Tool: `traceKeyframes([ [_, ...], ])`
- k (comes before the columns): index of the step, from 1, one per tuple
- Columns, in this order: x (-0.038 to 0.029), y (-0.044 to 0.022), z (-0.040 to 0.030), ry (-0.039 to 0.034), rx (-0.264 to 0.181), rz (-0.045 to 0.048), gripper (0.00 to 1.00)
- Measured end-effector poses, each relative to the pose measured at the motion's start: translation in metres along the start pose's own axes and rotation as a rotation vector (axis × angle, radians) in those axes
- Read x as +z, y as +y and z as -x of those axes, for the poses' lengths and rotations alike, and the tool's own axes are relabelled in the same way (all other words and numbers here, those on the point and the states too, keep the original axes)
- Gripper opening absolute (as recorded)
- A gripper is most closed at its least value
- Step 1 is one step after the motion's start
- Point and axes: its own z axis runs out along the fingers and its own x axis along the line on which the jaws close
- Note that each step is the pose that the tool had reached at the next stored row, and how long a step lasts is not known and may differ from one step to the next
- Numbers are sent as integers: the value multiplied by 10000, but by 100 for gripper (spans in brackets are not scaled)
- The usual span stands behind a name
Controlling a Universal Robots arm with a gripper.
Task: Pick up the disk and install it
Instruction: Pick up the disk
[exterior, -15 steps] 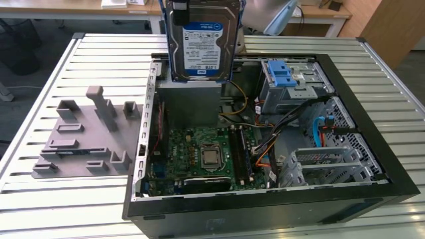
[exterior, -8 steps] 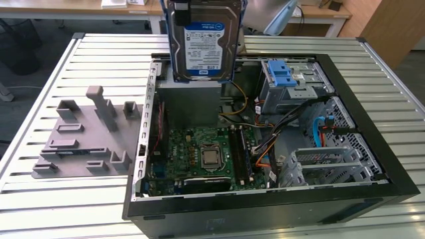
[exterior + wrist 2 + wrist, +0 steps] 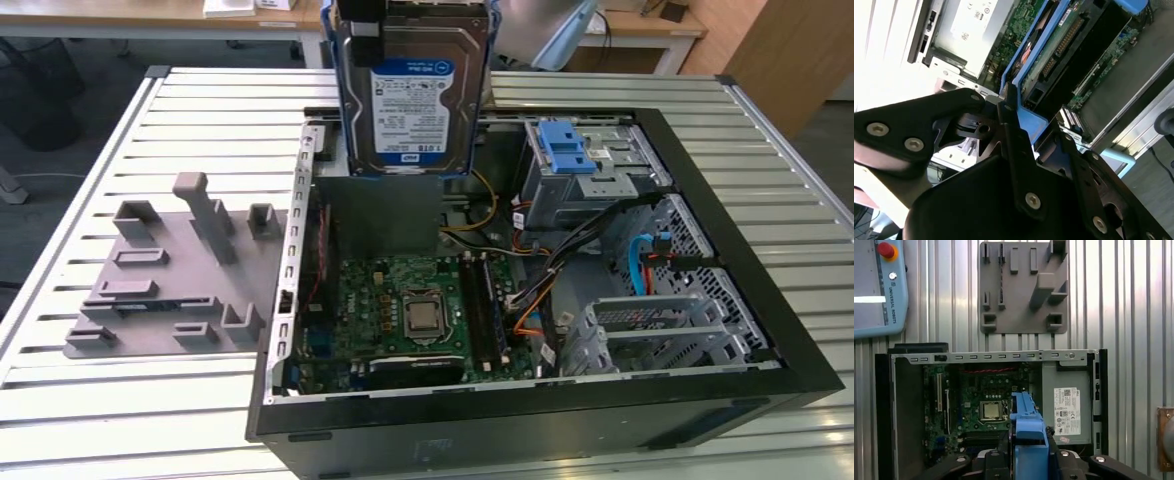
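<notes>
Between the grey fixture (image 3: 167,270) on the exterior view's left and the drive cage (image 3: 587,165) on its right, your gripper (image 3: 1029,452) clamps the blue edge of the disk (image 3: 407,100), upright above the open computer case (image 3: 534,428); judge it stiff, weighty and shock-sensitive, best held by that edge.

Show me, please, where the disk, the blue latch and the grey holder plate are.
the disk (image 3: 411,110): exterior view, on its blue-and-white label.
the blue latch (image 3: 567,148): exterior view, on its middle.
the grey holder plate (image 3: 180,272): exterior view, on a flat part of its base.
</notes>
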Motion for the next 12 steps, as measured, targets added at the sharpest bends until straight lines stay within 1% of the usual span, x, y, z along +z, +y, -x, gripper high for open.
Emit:
traceKeyframes([
  [2, 7, -16, -59, -1, 1, -1, 36],
  [4, 12, -50, -90, -2, 1, -1, 36],
  [8, 15, -156, -101, -1, 1, 12, 36],
  [12, 16, -284, -100, 1, 1, 38, 36],
])
